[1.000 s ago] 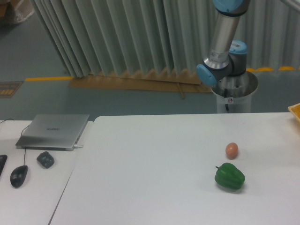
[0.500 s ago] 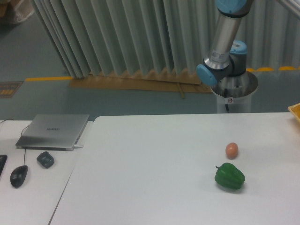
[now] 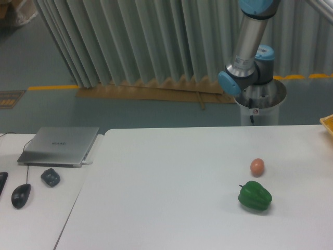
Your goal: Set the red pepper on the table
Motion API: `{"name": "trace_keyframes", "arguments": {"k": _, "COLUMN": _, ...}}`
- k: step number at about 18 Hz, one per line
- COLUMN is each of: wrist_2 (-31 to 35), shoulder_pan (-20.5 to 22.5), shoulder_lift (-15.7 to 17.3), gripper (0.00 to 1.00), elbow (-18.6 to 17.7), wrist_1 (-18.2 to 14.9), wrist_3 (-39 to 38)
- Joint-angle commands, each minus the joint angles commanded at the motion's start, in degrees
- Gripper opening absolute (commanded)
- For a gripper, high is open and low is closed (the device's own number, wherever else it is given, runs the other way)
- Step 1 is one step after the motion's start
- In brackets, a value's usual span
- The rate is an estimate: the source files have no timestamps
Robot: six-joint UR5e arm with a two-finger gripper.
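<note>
We see only the arm (image 3: pixel 248 49), its upper part cut off by the top edge; jaws out of frame, so can't tell their state. Red pepper isn't visible anywhere. On the white tabletop (image 3: pixel 166 192): green pepper (image 3: pixel 255 196) w/ egg (image 3: pixel 257 166) just behind it. Laptop (image 3: pixel 60 146) sits on the desk at left.

Only an egg (image 3: pixel 257 166) and a green pepper (image 3: pixel 255 196) on the table (image 3: pixel 166 198), close together, right of centre. Arm (image 3: pixel 250 52) rising behind the far edge. Yellow tray corner (image 3: pixel 328 124) at far right.
</note>
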Motion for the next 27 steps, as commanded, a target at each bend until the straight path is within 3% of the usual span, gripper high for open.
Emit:
{"name": "trace_keyframes", "arguments": {"k": 8, "wrist_2": 0.17, "shoulder_pan": 0.0, "shoulder_lift": 0.44, "gripper": 0.43, "elbow": 1.84, "wrist_1": -1.58, "wrist_3": 0.0}}
{"name": "trace_keyframes", "arguments": {"k": 11, "wrist_2": -0.35, "shoulder_pan": 0.09, "shoulder_lift": 1.92, "gripper": 0.43, "elbow": 4.04, "wrist_1": -5.96, "wrist_3": -0.79}}
{"name": "trace_keyframes", "arguments": {"k": 14, "wrist_2": -1.23, "shoulder_pan": -0.7, "shoulder_lift": 2.55, "gripper": 0.43, "elbow": 8.51, "wrist_1": -13.33, "wrist_3": -4.64}}
{"name": "trace_keyframes", "arguments": {"k": 16, "wrist_2": -2.37, "shoulder_pan": -0.88, "shoulder_lift": 2.72, "gripper": 0.43, "elbow": 9.93, "wrist_1": -16.42, "wrist_3": -6.58}}
{"name": "trace_keyframes", "arguments": {"k": 23, "wrist_2": -6.14, "shoulder_pan": -9.66, "shoulder_lift": 4.57, "gripper": 0.43, "elbow": 10.89, "wrist_1": -18.02, "wrist_3": -28.18}}
{"name": "trace_keyframes", "arguments": {"k": 27, "wrist_2": -8.08, "shoulder_pan": -12.38, "shoulder_lift": 4.66, "gripper": 0.43, "elbow": 11.07, "wrist_1": -17.75, "wrist_3": -35.13}}
